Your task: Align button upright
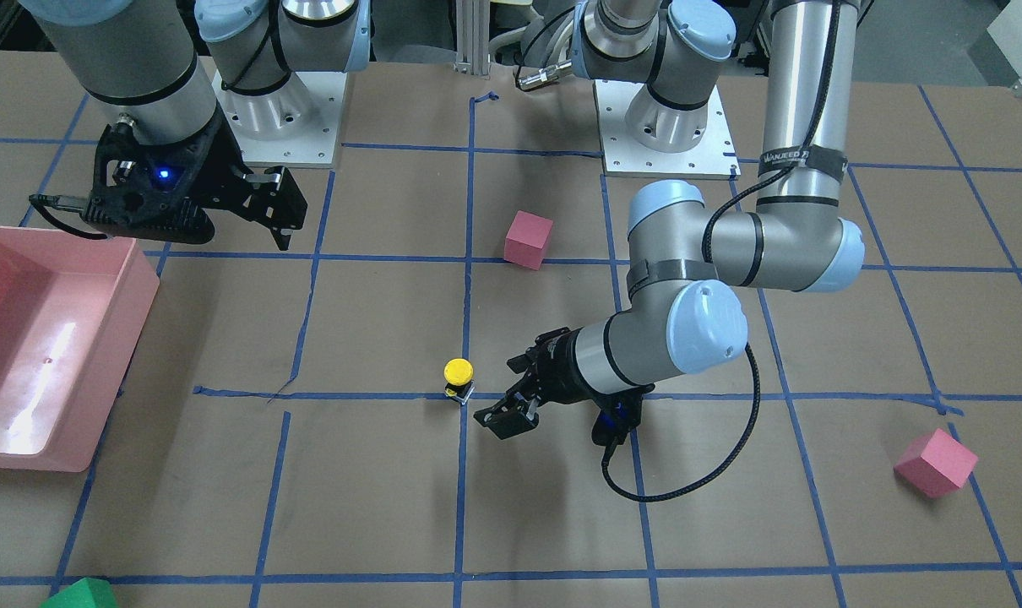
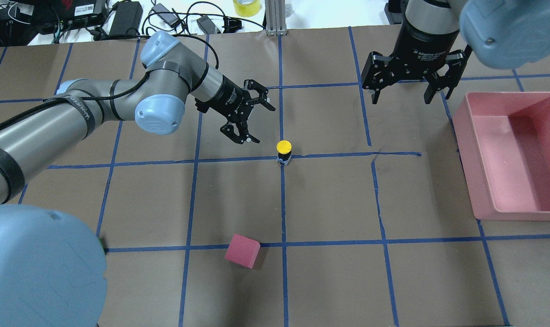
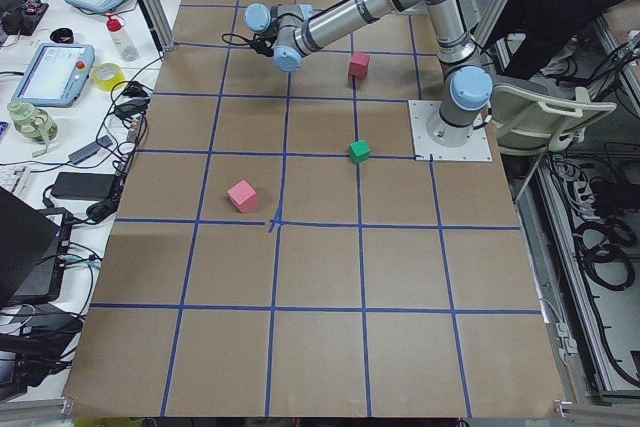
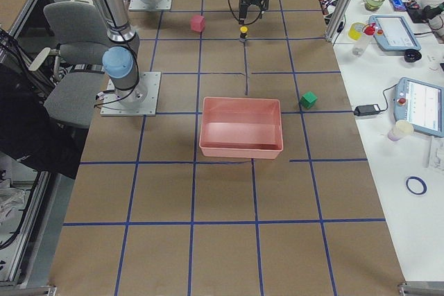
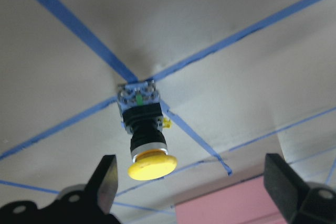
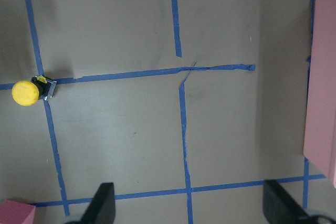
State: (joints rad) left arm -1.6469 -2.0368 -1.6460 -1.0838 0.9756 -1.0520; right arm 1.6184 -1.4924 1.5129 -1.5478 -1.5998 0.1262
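Note:
The button (image 1: pixel 459 377) has a yellow cap, a black body and a silvery base. It stands upright on a blue tape crossing near the table's middle, and shows in the overhead view (image 2: pixel 283 150) and the left wrist view (image 5: pixel 144 129). My left gripper (image 2: pixel 261 125) is open and empty. It hangs tilted just beside the button, apart from it (image 1: pixel 511 393). My right gripper (image 2: pixel 402 97) is open and empty, up above the table near the pink bin. The right wrist view shows the button (image 6: pixel 29 92) far off to its left.
A pink bin (image 2: pixel 472 181) sits at the robot's right. One pink cube (image 2: pixel 242 250) lies near the robot's base side of the button, another (image 1: pixel 935 462) far on the robot's left. A green cube (image 1: pixel 80 594) lies at the far edge.

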